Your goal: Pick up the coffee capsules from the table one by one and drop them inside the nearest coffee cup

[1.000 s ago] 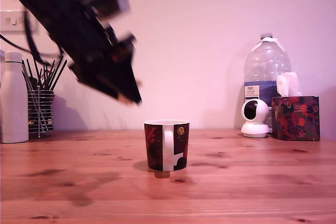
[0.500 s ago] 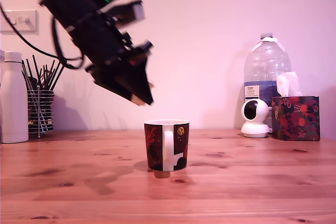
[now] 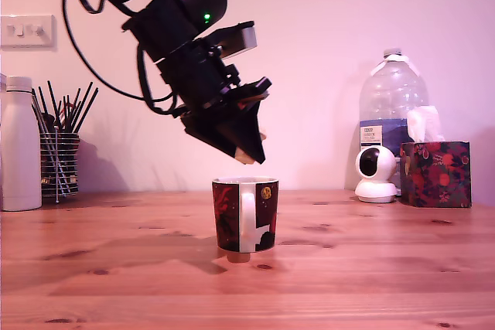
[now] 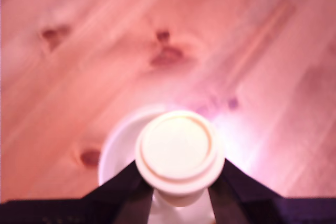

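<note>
My gripper (image 3: 249, 156) hangs just above the rim of the coffee cup (image 3: 245, 213), a dark red-and-black mug with a white handle standing mid-table. Its fingers are shut on a pale beige coffee capsule (image 4: 180, 151), whose round wide end shows low in the middle of the wrist view. A small beige tip of the capsule (image 3: 247, 158) shows at the fingertips in the exterior view. Behind the capsule in the wrist view is the white inside of the cup (image 4: 119, 149), with the knotted wooden table (image 4: 94, 56) around it. The black fingers (image 4: 128, 190) flank the capsule.
At the exterior view's left stand a white bottle (image 3: 20, 144) and a wire holder of dark sticks (image 3: 60, 160). At the right are a large water bottle (image 3: 390, 106), a small white camera (image 3: 376, 174) and a patterned tissue box (image 3: 435, 172).
The arm has swung toward the exterior view's right and slightly down, carrying the capsule from left of the cup to right above its rim.
</note>
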Robot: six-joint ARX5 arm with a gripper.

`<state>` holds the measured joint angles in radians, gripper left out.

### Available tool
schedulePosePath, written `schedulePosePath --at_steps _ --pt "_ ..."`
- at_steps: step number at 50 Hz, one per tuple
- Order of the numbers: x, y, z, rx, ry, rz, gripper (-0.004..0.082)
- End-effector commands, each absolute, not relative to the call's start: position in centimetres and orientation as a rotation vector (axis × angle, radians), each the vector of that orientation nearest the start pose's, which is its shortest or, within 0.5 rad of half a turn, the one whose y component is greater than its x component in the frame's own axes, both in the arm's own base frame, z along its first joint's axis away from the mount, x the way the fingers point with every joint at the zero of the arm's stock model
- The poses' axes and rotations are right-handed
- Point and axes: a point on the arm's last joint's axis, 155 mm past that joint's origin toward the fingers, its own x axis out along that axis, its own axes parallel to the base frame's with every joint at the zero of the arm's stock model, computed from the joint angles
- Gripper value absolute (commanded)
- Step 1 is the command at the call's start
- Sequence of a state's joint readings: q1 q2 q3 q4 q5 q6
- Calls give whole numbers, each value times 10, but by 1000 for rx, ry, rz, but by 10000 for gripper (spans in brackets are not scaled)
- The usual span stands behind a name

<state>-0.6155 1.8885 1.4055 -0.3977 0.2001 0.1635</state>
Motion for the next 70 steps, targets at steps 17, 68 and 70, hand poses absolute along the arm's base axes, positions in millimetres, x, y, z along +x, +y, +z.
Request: schedulePosePath --at_steps 17,68,70 --pt "391 -322 79 353 881 -824 214" --pt "383 -316 81 369 909 -820 619" --pt "382 -316 83 371 907 -821 609"
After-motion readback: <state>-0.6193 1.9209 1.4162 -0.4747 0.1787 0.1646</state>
